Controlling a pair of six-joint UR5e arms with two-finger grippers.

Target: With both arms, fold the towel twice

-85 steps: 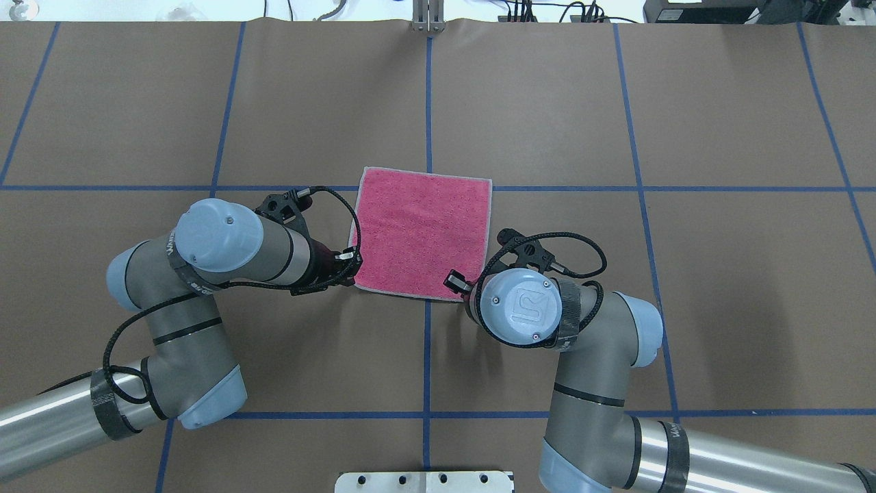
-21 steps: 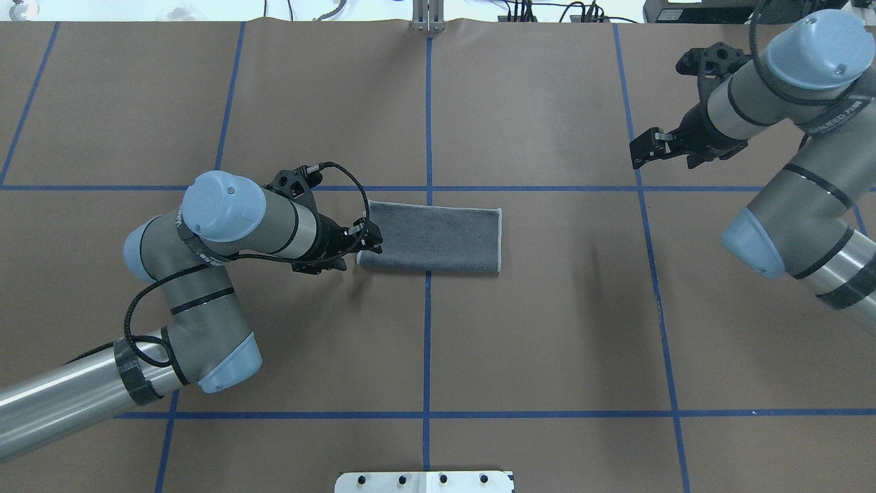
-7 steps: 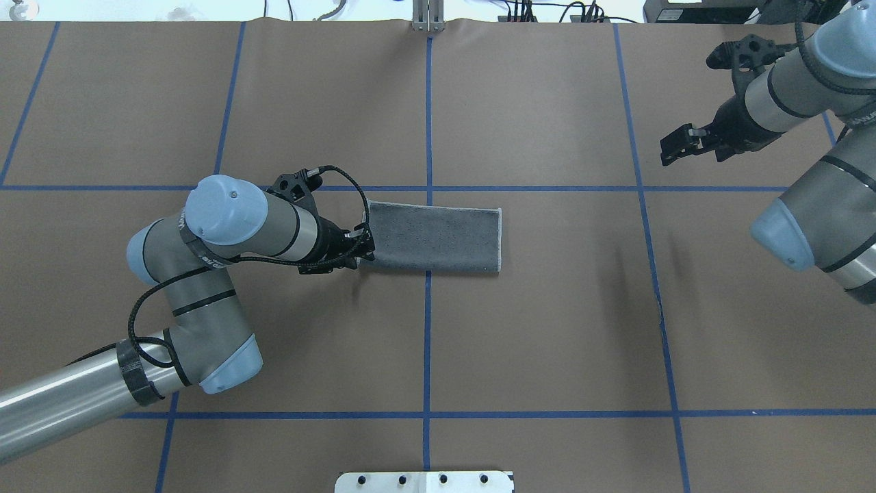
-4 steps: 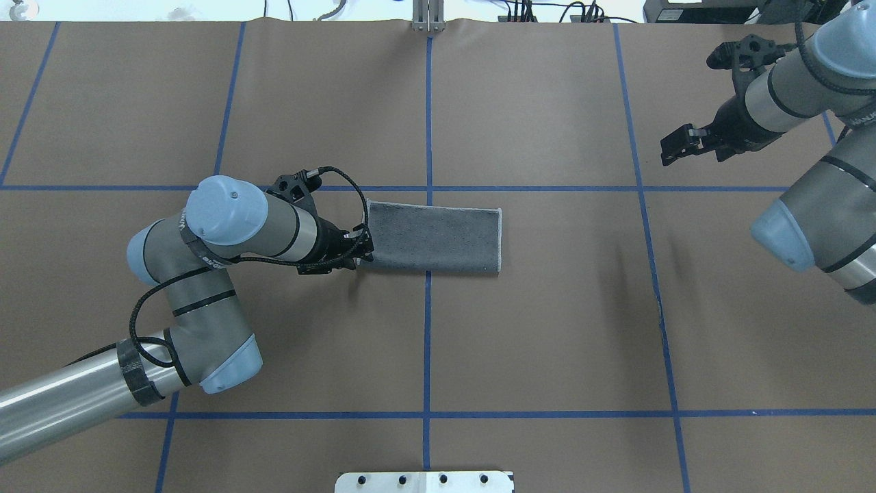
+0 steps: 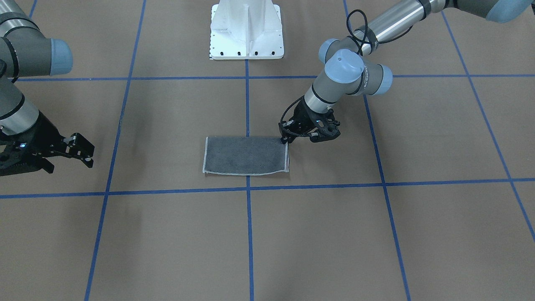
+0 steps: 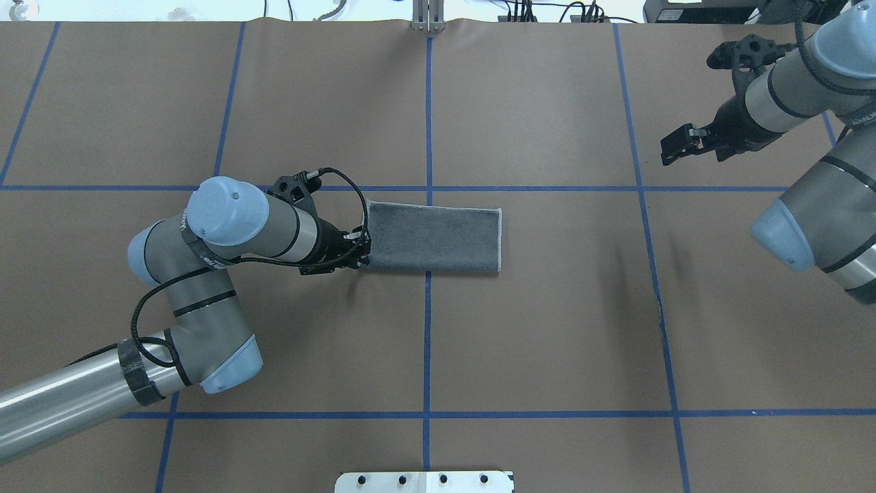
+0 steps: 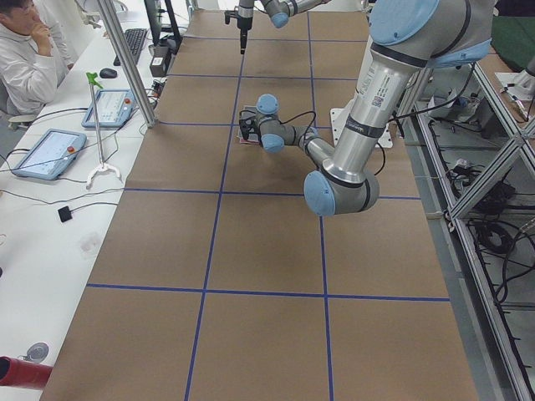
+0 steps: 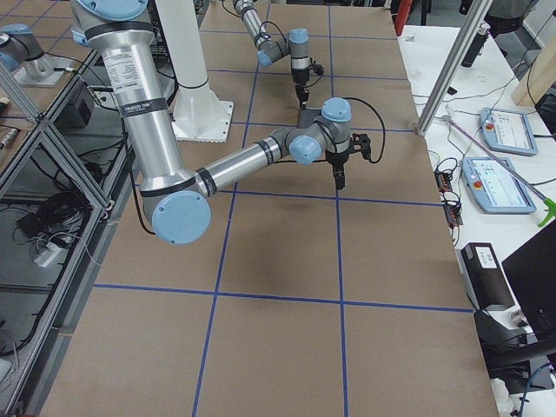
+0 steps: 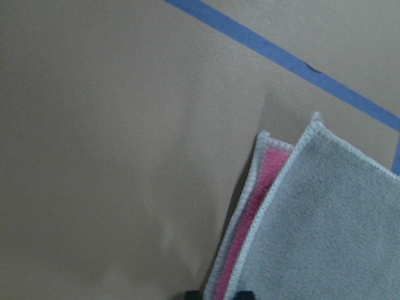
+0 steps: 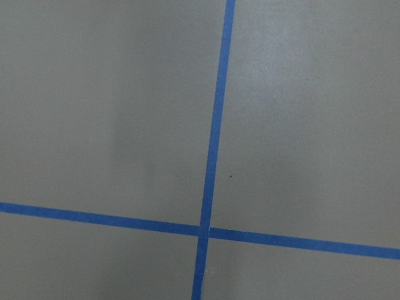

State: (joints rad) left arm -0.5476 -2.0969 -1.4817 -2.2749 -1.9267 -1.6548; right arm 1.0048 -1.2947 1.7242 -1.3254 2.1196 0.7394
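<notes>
Brown paper ruled with blue tape lines [image 6: 427, 342] covered the table [image 6: 547, 356]. The towel [image 6: 434, 236] lay flat near its middle, folded once, grey face up, its long axis running left to right. The left gripper [image 6: 361, 249] sat at the towel's left short end, by the near corner, and was still closing on the edge. In the wrist view both layers, with a strip of the pink face [image 9: 250, 219] showing, ran down between its fingertips [image 9: 245, 292]. From there the whole towel stretched away to the right, so the second fold would probably carry this end over along the long axis. The right gripper [image 6: 674, 147] hung well apart at the far right, fingers apparently spread and holding nothing.
</notes>
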